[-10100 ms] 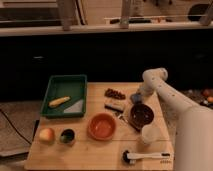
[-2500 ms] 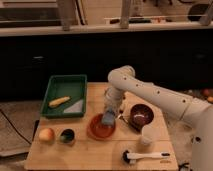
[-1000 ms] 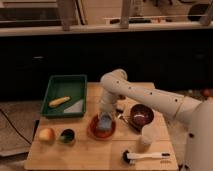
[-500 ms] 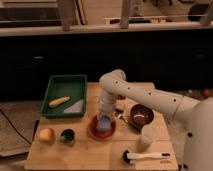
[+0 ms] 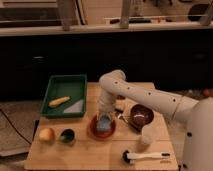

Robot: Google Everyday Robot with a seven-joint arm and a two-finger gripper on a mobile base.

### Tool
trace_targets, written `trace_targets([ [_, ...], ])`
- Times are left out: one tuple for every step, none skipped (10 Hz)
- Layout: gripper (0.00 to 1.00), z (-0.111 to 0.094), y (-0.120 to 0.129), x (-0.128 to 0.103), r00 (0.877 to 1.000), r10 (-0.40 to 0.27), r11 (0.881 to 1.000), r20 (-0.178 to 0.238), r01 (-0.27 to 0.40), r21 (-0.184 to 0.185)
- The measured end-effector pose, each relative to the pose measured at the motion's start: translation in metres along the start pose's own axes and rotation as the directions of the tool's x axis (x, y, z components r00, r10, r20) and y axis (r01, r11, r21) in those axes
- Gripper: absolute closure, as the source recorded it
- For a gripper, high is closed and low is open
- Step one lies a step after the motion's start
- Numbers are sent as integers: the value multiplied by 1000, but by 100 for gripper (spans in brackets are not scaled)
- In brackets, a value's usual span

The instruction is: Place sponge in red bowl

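Table (image 5: 95,159): pincer (image 5: 104,120) over red bowl (image 5: 93,132).

Wooden table (image 5: 80,155) under claw (image 5: 103,120): tray (image 5: 52,87), 2 bowls (image 5: 91,131), brush (image 5: 145,157).

Hung just above the round, shallow orange-red bowl (image 5: 92,133) near the front middle of the wooden table, a small blue-grey sponge (image 5: 103,125), held in the gripper (image 5: 104,119) that reached down towards the bowl from above.
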Motion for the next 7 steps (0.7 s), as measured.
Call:
trace_targets([
  [95,0,0,0,1000,-1,1000,1,1,0],
  [88,0,-2,-2,1000,-8,1000,3,8,3],
  [79,0,-2,-3,1000,-15,1000,5,15,7],
  [68,0,-3,-4,1000,-23,1000,7,23,10],
  [58,0,-7,-4,999,-32,999,8,32,17],
  [50,0,-9,-4,999,-40,999,8,39,19],
  [35,-1,-11,-4,999,-46,999,9,46,22],
])
